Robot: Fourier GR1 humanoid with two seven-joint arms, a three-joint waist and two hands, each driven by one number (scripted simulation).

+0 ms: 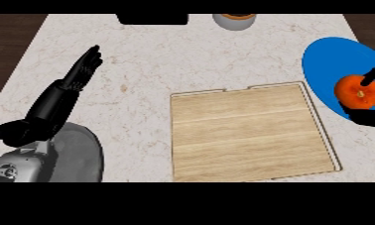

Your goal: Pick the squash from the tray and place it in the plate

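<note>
pale speckled stone counter [147, 65] filling most of the head view, dark wood floor showing past its left and right corners. light wooden tray [253, 132] lying flat at centre right, square, with a low rim and bare boards. blue plate [333, 65] at the right edge, partly cut off by the frame, its lower left rim near the tray's upper right corner. left hand [73, 83] black, raised over the counter's left side well apart from the tray, fingers straight and together, pointing up and away, holding nothing; grey forearm below it at the lower left corner. orange squash [353, 91] over the lower part of the plate, off the tray entirely; cannot tell whether resting on the plate or lifted just above it. right hand [363, 116] only partly in view at the right edge, dark fingers curled about the squash from below and from the side, one finger crossing its upper right. black box [152, 19] at the far edge of the counter, cut off by the upper band. small grey pot [234, 21] with an orange-brown inside just right of the box, also at the far edge.
</note>
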